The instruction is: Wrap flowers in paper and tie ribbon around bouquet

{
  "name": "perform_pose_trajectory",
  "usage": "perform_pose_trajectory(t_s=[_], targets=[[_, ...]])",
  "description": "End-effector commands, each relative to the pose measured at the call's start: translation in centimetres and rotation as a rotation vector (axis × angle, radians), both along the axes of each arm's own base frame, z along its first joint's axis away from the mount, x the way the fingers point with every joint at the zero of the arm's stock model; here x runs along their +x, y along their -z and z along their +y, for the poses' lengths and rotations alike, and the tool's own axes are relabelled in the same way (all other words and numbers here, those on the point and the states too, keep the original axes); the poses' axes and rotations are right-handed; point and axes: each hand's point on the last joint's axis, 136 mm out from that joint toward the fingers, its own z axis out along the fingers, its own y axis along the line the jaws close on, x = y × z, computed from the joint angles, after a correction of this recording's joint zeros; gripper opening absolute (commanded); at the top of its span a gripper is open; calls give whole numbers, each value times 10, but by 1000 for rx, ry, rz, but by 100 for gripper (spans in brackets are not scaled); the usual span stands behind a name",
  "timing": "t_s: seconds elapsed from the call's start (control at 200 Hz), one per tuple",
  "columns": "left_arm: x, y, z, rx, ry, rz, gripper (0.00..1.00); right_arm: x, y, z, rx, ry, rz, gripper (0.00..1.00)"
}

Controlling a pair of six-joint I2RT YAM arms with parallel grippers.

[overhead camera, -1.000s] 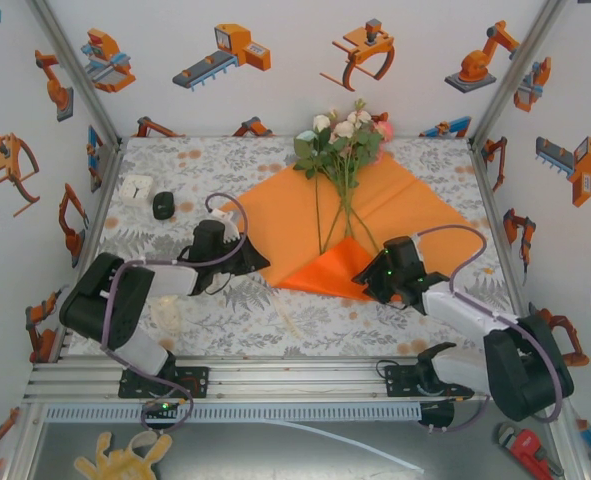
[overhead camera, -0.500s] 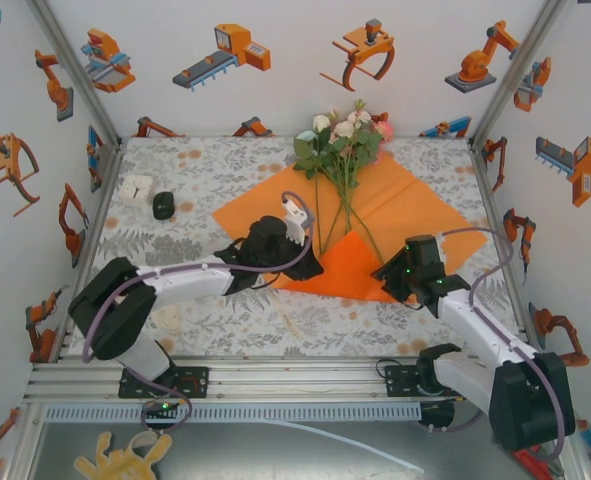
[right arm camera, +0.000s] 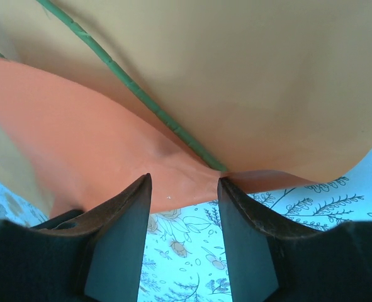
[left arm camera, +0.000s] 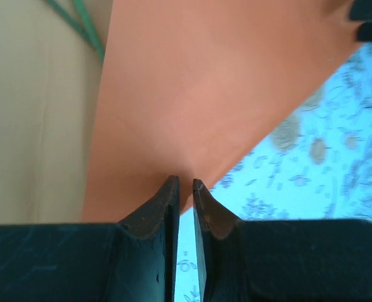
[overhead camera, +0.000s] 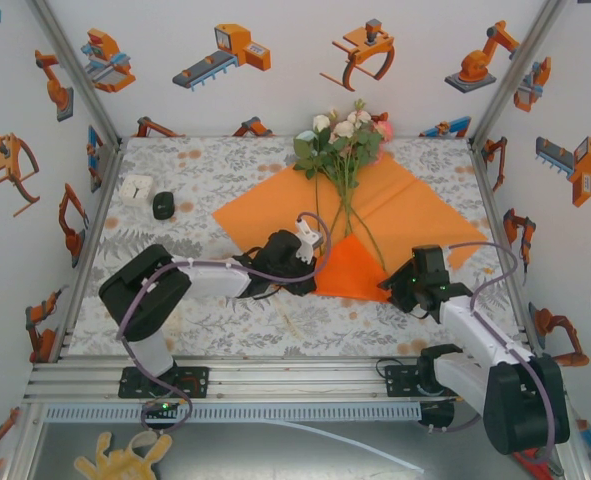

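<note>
Orange paper (overhead camera: 415,200) centred on the desk (overhead camera: 215,320), near corner folded over the flowers (overhead camera: 340,135) — left end effector (left arm camera: 186,185) a slit at its tip, grip unclear, right end effector (right arm camera: 184,179) half-open astride — fold could spring back!

White arms (overhead camera: 475,335), black joints, purple-grey cables (overhead camera: 320,235), scuffed black jaws.

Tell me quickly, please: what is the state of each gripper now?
Left gripper: slightly open at the paper edge.
Right gripper: open, a paper fold between its jaws.
</note>
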Motion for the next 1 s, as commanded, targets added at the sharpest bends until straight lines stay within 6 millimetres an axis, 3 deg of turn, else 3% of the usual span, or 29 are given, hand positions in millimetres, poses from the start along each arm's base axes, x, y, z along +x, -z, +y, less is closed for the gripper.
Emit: perform_pose_trajectory(t_s=[0.0,0.26,0.38,0.45,0.561,0.646,0.721,0.801,0.866,0.996], targets=[[13,9,14,56,-56,-8,21,-8,7,-12,-32,36,19,46],[30,30,51,23,-187,71,20,-17,12,-29,-66,77,55,46],[25,30,50,-23,-154,112,20,-21,16,-34,-63,86,74,46],[23,28,47,-35,-137,117,20,-11,3,-29,-52,46,24,46],[21,28,45,-43,-122,122,20,16,-41,3,13,-112,-150,46],[21,30,43,-41,-119,128,20,28,-71,48,50,-252,-271,46],[22,30,44,-42,-123,130,20,35,-83,91,77,-358,-331,46],[23,32,44,-43,-127,135,20,41,-83,132,114,-435,-353,46],[23,33,44,-44,-124,140,20,48,-70,145,112,-450,-322,42],[24,33,46,-51,-130,149,20,53,-35,140,52,-431,-223,7]])
